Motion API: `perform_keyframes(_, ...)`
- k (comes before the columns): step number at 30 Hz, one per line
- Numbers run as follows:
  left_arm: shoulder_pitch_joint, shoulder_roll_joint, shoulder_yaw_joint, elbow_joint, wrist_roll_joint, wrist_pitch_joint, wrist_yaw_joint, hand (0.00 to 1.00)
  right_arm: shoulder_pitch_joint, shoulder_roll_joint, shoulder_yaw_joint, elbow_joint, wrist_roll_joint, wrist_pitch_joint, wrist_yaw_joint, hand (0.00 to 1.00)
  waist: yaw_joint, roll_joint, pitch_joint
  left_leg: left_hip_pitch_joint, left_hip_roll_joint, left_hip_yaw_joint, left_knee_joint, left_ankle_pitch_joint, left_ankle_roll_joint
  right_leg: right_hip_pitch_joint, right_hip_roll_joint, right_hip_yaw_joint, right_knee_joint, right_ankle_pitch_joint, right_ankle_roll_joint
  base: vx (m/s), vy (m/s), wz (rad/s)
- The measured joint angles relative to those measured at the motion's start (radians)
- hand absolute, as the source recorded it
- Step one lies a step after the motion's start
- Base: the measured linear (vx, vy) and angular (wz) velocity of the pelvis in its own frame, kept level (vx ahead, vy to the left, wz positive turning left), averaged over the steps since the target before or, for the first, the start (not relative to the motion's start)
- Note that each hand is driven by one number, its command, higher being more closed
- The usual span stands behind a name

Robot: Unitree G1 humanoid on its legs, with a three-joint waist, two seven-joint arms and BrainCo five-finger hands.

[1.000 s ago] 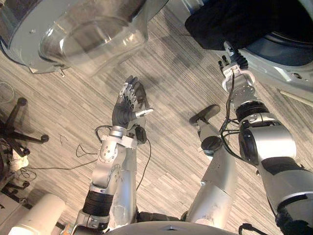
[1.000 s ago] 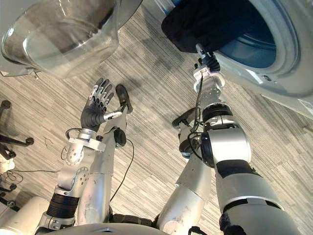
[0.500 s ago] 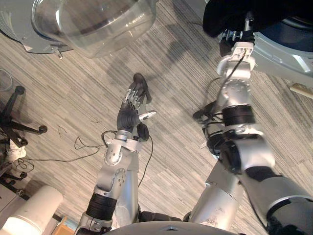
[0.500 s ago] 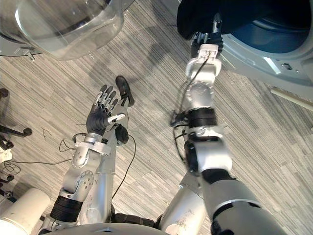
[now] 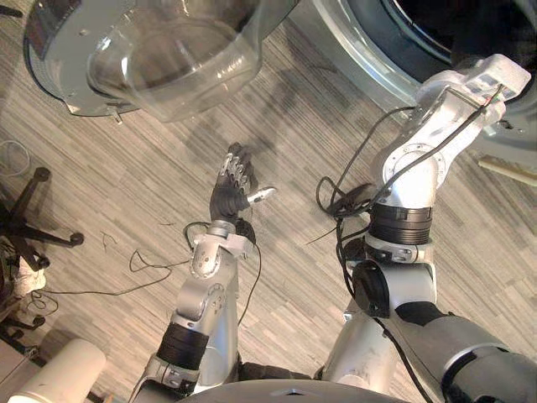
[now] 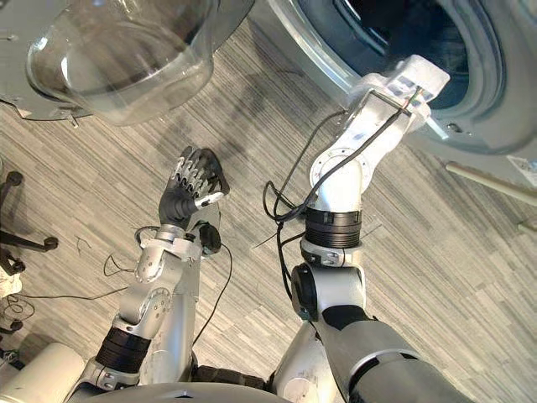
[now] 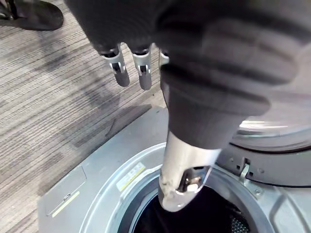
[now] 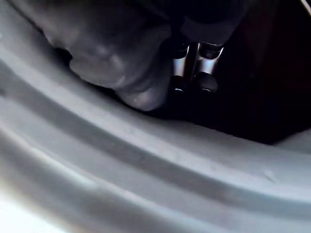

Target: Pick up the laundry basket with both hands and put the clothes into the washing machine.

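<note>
While the right hand [image 8: 206, 65] sits deep inside the washing machine [image 6: 482, 126], over the grey rim [image 8: 146, 160] and into the dark of the drum, I cannot tell from here whether it grips anything! The left hand [image 5: 233, 180] hangs well apart above the floor [image 5: 101, 185], spread flat and holding nothing, with the glass door [image 5: 168, 59] swung wide beyond it. Down in the drum mouth, in the left wrist view, there is a black mass that I take for the clothes [image 7: 155, 221], lying inside the opening rather than over its edge. By my reading this is easy cargo: soft, limp and light, nothing to break, though it will sag, trail and catch on that rim. The place to take it is a bunched handful near the middle, not a loose edge, and it wants pushing well inward so no end drapes back out over the rim
</note>
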Motion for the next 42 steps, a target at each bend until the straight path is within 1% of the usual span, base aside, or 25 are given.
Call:
perform_keyframes(1, 0.009, 0.0, 0.018, -0.001, -0.004, -0.003, -0.006, 0.0, -0.067, -0.05, -0.056, 0.119, -0.01, 0.009, -0.024, 1.0, -0.009, 0.0, 0.0, 0.003, -0.001, 0.002, 0.003, -0.002, 0.003, 0.008, 0.003, 0.0, -0.018, 0.013, 0.004, -0.05, 0.011, -0.03)
perform_keyframes(2, 0.015, 0.0, 0.021, -0.001, -0.017, -0.006, -0.014, 0.0, -0.068, -0.057, -0.056, 0.159, -0.043, 0.015, -0.016, 1.0, -0.011, 0.0, -0.002, 0.003, -0.002, 0.002, 0.003, -0.005, 0.007, 0.009, 0.005, 0.002, -0.024, 0.017, 0.005, -0.07, 0.012, -0.07)
perform_keyframes(3, 0.029, 0.013, 0.023, -0.002, -0.029, -0.008, -0.025, 0.0, -0.081, -0.083, -0.065, 0.232, -0.091, 0.058, -0.017, 1.0, -0.017, 0.0, -0.003, 0.003, -0.004, 0.005, 0.004, -0.017, 0.009, 0.009, 0.004, 0.005, -0.029, 0.02, 0.009, -0.09, 0.01, -0.1)
perform_keyframes(4, 0.046, 0.026, 0.018, -0.014, -0.044, -0.005, -0.038, 0.0, -0.107, -0.128, -0.085, 0.298, -0.118, 0.125, -0.017, 1.0, -0.019, 0.0, -0.002, 0.007, -0.004, 0.012, 0.001, -0.017, 0.009, 0.014, 0.009, 0.007, -0.047, 0.033, 0.01, -0.1, 0.009, -0.12)
perform_keyframes(6, 0.083, 0.048, 0.002, -0.039, -0.058, -0.006, -0.049, 0.0, -0.106, -0.166, -0.084, 0.343, -0.146, 0.21, -0.009, 1.0, -0.018, 0.0, -0.006, 0.012, -0.012, 0.024, -0.008, -0.021, 0.015, 0.007, 0.011, 0.03, -0.064, 0.051, 0.018, -0.13, 0.014, -0.11)
perform_keyframes(7, 0.101, 0.052, 0.0, -0.052, -0.059, -0.006, -0.055, 0.0, -0.112, -0.198, -0.084, 0.37, -0.154, 0.228, -0.008, 1.0, -0.015, -0.001, -0.009, 0.012, -0.018, 0.038, -0.013, -0.027, 0.007, -0.004, 0.009, 0.046, -0.066, 0.05, 0.022, -0.17, 0.025, 0.01)
perform_keyframes(8, 0.11, 0.059, -0.005, -0.062, -0.06, -0.006, -0.061, 0.0, -0.127, -0.244, -0.084, 0.407, -0.165, 0.248, -0.009, 1.0, -0.017, -0.002, -0.008, 0.009, -0.025, 0.057, -0.016, -0.053, -0.03, -0.014, 0.001, 0.061, -0.086, 0.056, 0.03, -0.14, 0.031, 0.26)
perform_keyframes(10, 0.114, 0.063, -0.017, -0.061, -0.067, -0.005, -0.066, 0.0, -0.164, -0.319, -0.082, 0.47, -0.19, 0.292, -0.009, 1.0, -0.018, -0.002, -0.008, -0.038, -0.034, -0.025, 0.128, -0.085, 0.045, -0.039, -0.025, 0.08, -0.095, 0.071, 0.063, -0.09, 0.007, 0.14)
perform_keyframes(11, 0.117, 0.07, -0.021, -0.077, -0.079, -0.005, -0.069, 0.0, -0.2, -0.354, -0.071, 0.507, -0.208, 0.315, -0.009, 1.0, -0.023, -0.001, -0.008, -0.041, -0.043, 0.002, 0.096, -0.099, 0.042, -0.062, -0.029, 0.108, -0.083, 0.111, 0.073, -0.07, 0.021, 0.04)
perform_keyframes(12, 0.117, 0.083, -0.021, -0.101, -0.09, -0.007, -0.07, 0.0, -0.206, -0.411, -0.05, 0.563, -0.238, 0.33, -0.008, 1.0, -0.027, -0.001, -0.008, -0.049, -0.044, 0.031, 0.082, -0.091, 0.036, -0.068, -0.02, 0.142, -0.081, 0.113, 0.055, -0.06, 0.048, 0.2)
perform_keyframes(13, 0.119, 0.086, -0.023, -0.109, -0.1, -0.011, -0.071, 0.0, -0.209, -0.444, -0.039, 0.598, -0.276, 0.352, -0.006, 1.0, -0.028, -0.001, -0.008, -0.054, -0.043, 0.041, 0.082, -0.086, 0.03, -0.078, -0.022, 0.143, -0.084, 0.112, 0.055, -0.08, 0.059, 0.37)
perform_keyframes(15, 0.121, 0.111, -0.034, -0.115, -0.121, -0.015, -0.081, 0.0, -0.242, -0.541, 0.028, 0.737, -0.371, 0.407, 0.008, 1.0, -0.025, -0.002, -0.008, -0.064, -0.05, 0.058, 0.059, -0.084, 0.012, -0.093, -0.023, 0.143, -0.095, 0.107, 0.048, -0.13, 0.045, 0.29)
perform_keyframes(16, 0.123, 0.119, -0.044, -0.119, -0.132, -0.015, -0.088, 0.0, -0.256, -0.586, 0.098, 0.807, -0.411, 0.428, 0.031, 1.0, -0.04, -0.006, -0.009, -0.097, -0.047, 0.061, 0.121, -0.098, 0.007, -0.105, -0.033, 0.148, -0.12, 0.099, 0.042, -0.13, 0.024, 0.07)
perform_keyframes(17, 0.129, 0.111, -0.049, -0.122, -0.138, -0.015, -0.096, 0.0, -0.287, -0.616, 0.154, 0.841, -0.442, 0.452, 0.059, 1.0, -0.037, -0.011, -0.007, -0.129, -0.043, -0.036, 0.247, -0.148, 0.072, -0.121, -0.037, 0.152, -0.112, 0.103, 0.047, -0.11, -0.006, -0.17)
perform_keyframes(18, 0.126, 0.106, -0.059, -0.124, -0.147, -0.014, -0.105, 0.0, -0.31, -0.639, 0.216, 0.857, -0.478, 0.466, 0.087, 1.0, -0.041, -0.014, -0.006, -0.124, -0.042, -0.006, 0.226, -0.17, 0.057, -0.143, -0.043, 0.166, -0.096, 0.125, 0.046, -0.05, -0.018, -0.45)
perform_keyframes(19, 0.123, 0.113, -0.077, -0.135, -0.158, -0.014, -0.116, 0.0, -0.34, -0.643, 0.312, 0.889, -0.505, 0.473, 0.109, 1.0, -0.05, -0.016, -0.005, -0.129, -0.022, 0.032, 0.207, -0.156, 0.056, -0.148, -0.026, 0.193, -0.082, 0.129, 0.029, -0.04, -0.003, -0.45)
perform_keyframes(21, 0.127, 0.117, -0.096, -0.133, -0.175, -0.013, -0.126, 0.0, -0.361, -0.641, 0.415, 0.956, -0.519, 0.481, 0.123, 1.0, -0.046, -0.017, -0.005, -0.131, -0.004, 0.045, 0.199, -0.148, 0.047, -0.152, -0.004, 0.187, -0.109, 0.132, 0.027, -0.09, -0.002, -0.32)
perform_keyframes(22, 0.128, 0.116, -0.109, -0.135, -0.175, -0.014, -0.127, 0.0, -0.372, -0.639, 0.461, 0.966, -0.534, 0.481, 0.129, 0.0, -0.046, -0.017, -0.005, -0.131, 0.001, 0.045, 0.182, -0.142, 0.039, -0.15, 0.002, 0.168, -0.125, 0.131, 0.027, -0.09, -0.024, -0.21)
perform_keyframes(25, 0.127, 0.117, -0.152, -0.136, -0.184, -0.012, -0.132, 0.0, -0.443, -0.639, 0.56, 1.002, -0.545, 0.48, 0.148, 0.0, -0.052, -0.017, -0.005, -0.125, 0.005, 0.051, 0.104, -0.094, -0.013, -0.15, 0.019, 0.116, -0.166, 0.139, 0.016, -0.08, -0.027, -0.07)
perform_keyframes(27, 0.126, 0.116, -0.166, -0.136, -0.196, -0.012, -0.134, 0.0, -0.46, -0.633, 0.599, 1.021, -0.544, 0.479, 0.153, 0.0, -0.053, -0.017, -0.005, -0.113, 0.008, 0.057, 0.066, -0.066, -0.027, -0.148, 0.032, 0.11, -0.174, 0.139, 0.016, -0.07, -0.026, 0.02)
perform_keyframes(31, 0.126, 0.116, -0.169, -0.136, -0.196, -0.012, -0.133, 0.0, -0.461, -0.58, 0.618, 1.027, -0.479, 0.475, 0.151, 0.0, -0.065, -0.017, -0.005, -0.075, 0.016, 0.078, 0.026, -0.034, -0.034, -0.121, 0.051, 0.106, -0.2, 0.148, 0.008, -0.03, -0.017, -0.08)
perform_keyframes(34, 0.124, 0.116, -0.166, -0.136, -0.207, -0.012, -0.131, 0.0, -0.433, -0.495, 0.563, 1.017, -0.341, 0.457, 0.148, 0.0, -0.085, -0.018, -0.006, -0.051, 0.022, 0.081, 0.01, -0.028, -0.035, -0.099, 0.066, 0.104, -0.213, 0.148, 0.006, 0.0, -0.016, -0.08)
perform_keyframes(35, 0.122, 0.115, -0.165, -0.135, -0.217, -0.012, -0.127, 0.0, -0.406, -0.448, 0.494, 0.987, -0.256, 0.426, 0.142, 0.0, -0.088, -0.018, -0.006, -0.039, 0.023, 0.083, 0.003, -0.025, -0.036, -0.087, 0.066, 0.091, -0.213, 0.161, -0.01, 0.01, -0.021, -0.1)
perform_keyframes(37, 0.115, 0.109, -0.155, -0.135, -0.225, -0.012, -0.124, 0.0, -0.357, -0.347, 0.361, 0.898, -0.13, 0.364, 0.119, 0.0, -0.088, -0.018, -0.006, -0.022, 0.032, 0.084, -0.001, -0.022, -0.034, -0.075, 0.075, 0.086, -0.211, 0.16, -0.011, 0.01, -0.033, -0.1)
perform_keyframes(42, 0.083, 0.079, -0.136, -0.129, -0.236, -0.018, -0.113, 0.0, -0.227, -0.166, 0.111, 0.621, 0.002, 0.233, 0.099, 0.0, -0.078, -0.017, -0.007, 0.018, 0.03, 0.091, -0.022, -0.004, -0.01, -0.063, 0.059, 0.085, -0.151, 0.133, -0.014, -0.01, -0.023, 0.03)
